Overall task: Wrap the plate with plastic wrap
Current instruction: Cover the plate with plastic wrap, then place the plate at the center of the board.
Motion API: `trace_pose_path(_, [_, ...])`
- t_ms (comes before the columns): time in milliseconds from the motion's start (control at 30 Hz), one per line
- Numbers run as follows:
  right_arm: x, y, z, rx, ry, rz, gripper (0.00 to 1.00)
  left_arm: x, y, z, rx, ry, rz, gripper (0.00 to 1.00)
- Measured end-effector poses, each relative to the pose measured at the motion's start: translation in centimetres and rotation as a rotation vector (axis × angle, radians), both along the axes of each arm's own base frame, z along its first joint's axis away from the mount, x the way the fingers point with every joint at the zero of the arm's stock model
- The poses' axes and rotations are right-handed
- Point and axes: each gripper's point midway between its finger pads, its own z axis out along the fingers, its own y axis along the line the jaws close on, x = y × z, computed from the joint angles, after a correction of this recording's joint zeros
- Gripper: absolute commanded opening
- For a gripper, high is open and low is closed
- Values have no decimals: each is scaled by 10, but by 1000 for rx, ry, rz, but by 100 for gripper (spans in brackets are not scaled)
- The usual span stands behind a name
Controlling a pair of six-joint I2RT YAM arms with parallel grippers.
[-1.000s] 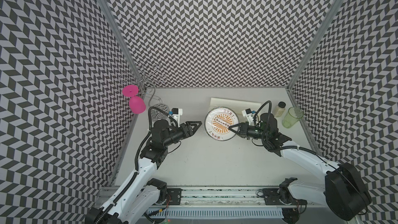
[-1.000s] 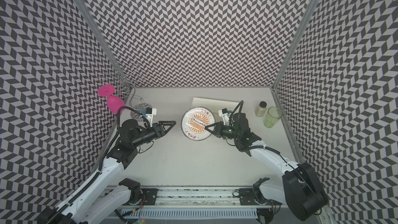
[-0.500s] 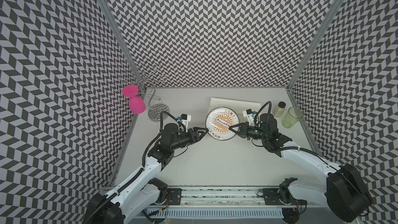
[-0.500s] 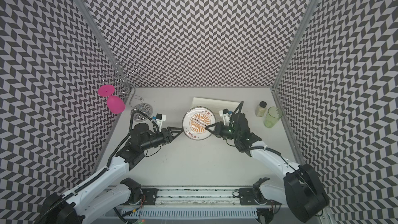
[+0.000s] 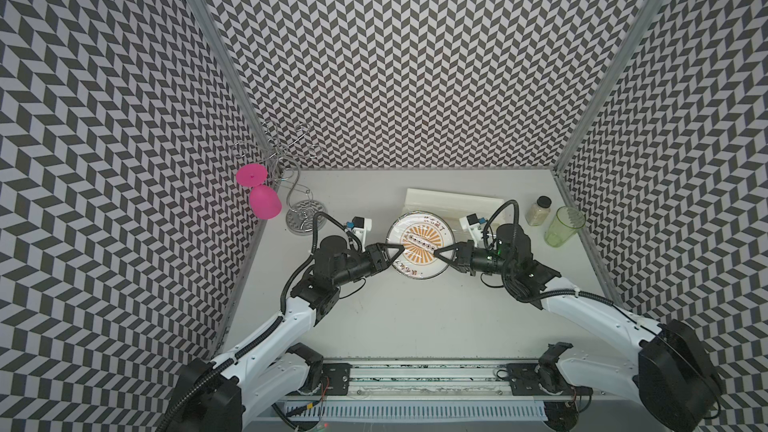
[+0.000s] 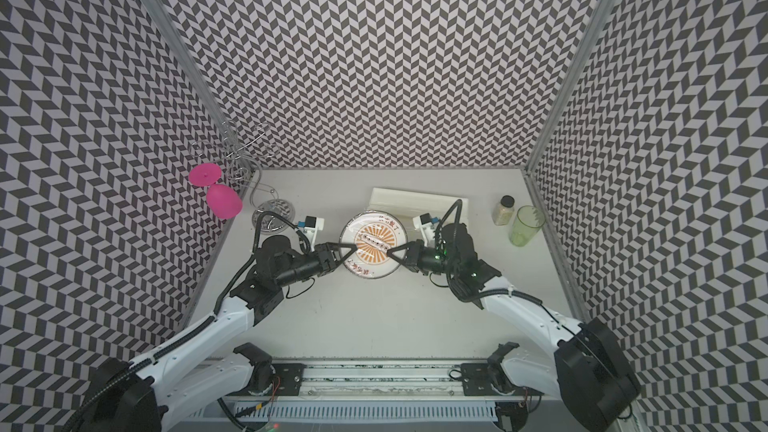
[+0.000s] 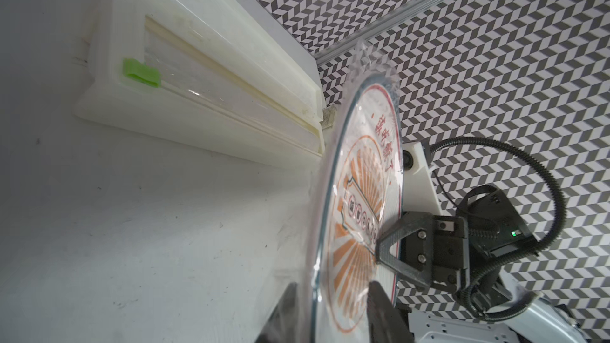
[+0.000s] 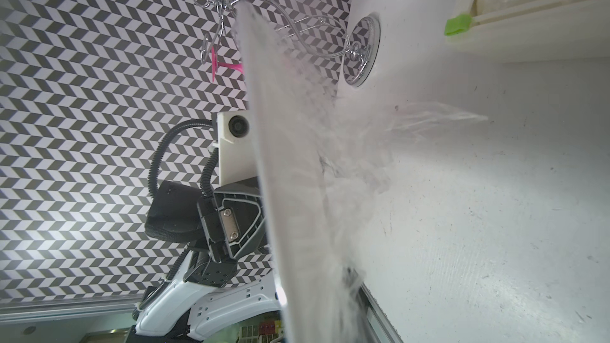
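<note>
In both top views the plate (image 5: 417, 249) (image 6: 372, 245) is held face up above the middle of the table (image 5: 415, 317), just in front of the cream dispenser box (image 5: 453, 197). My left claw (image 5: 400, 249) meets its rim on one side and my right claw (image 5: 437, 254) meets the opposite side. The right one is pinched shut on the plate.

From my left wrist I see the plate (image 7: 359, 193) almost edge-on, with the plastic wrap (image 7: 373, 61) glossy across its face and crinkled past the far rim. My own fingers (image 7: 290, 308) stand narrow, one on each side of the near rim. I cannot tell whether they are pressing it.

From my right wrist I see the plate's underside (image 8: 284, 160). It is held well clear of the table. The wrap (image 8: 346, 160) is bunched in loose, cloudy folds beneath it, and one tail trails out over the table.

I judge the step in hand to be taking a second hold on the rim so the loose film can be tucked underneath. To do it well I should close gently and squarely on the rim. I should trap the film rather than tear it, and keep the plate level between both claws. The trailing tail should go under before I set the plate down.
</note>
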Motion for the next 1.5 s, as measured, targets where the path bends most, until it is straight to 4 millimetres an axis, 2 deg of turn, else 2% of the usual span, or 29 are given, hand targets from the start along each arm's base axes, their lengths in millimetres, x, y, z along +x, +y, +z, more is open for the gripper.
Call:
trace_pose_path(300, [-6, -1, 0, 85, -7, -5, 0, 3, -4, 3, -39, 27, 5, 0])
trace_pose_path(400, [-7, -2, -2, 91, -5, -9, 0, 2, -5, 2, -37, 29, 2, 0])
trace_pose_path(433, [-8, -2, -2, 93, -5, -9, 0, 2, -5, 2, -36, 30, 1, 2])
trace_pose_path(467, [-8, -2, -3, 96, -5, -12, 0, 2, -5, 1, -35, 30, 0, 9])
trace_pose_path(600, [-11, -4, -8, 107, 50, -23, 0, 0, -8, 6, -39, -5, -21, 45])
trace_pose_path(800, [-13, -10, -8, 130, 105, -59, 0, -8, -11, 8, -47, -38, -64, 72])
trace_pose_path(933, [-14, -17, -20, 131, 155, -110, 0, -21, -16, -9, -32, -7, -116, 75])
trace_pose_path(1100, [-18, -32, -56, 81, 239, -194, 0, -40, -6, -42, 13, 66, -128, 76])
trace_pose_path(1167, [-20, -39, -72, 51, 265, -227, 0, -43, 0, -48, 26, 81, -114, 76])
trace_pose_path(1400, [-20, -51, -125, -117, 289, -267, 0, -25, 22, -45, 70, 38, -7, 75])
trace_pose_path(1500, [-19, -53, -148, -189, 304, -266, 0, -16, 23, -33, 89, -9, 15, 75])
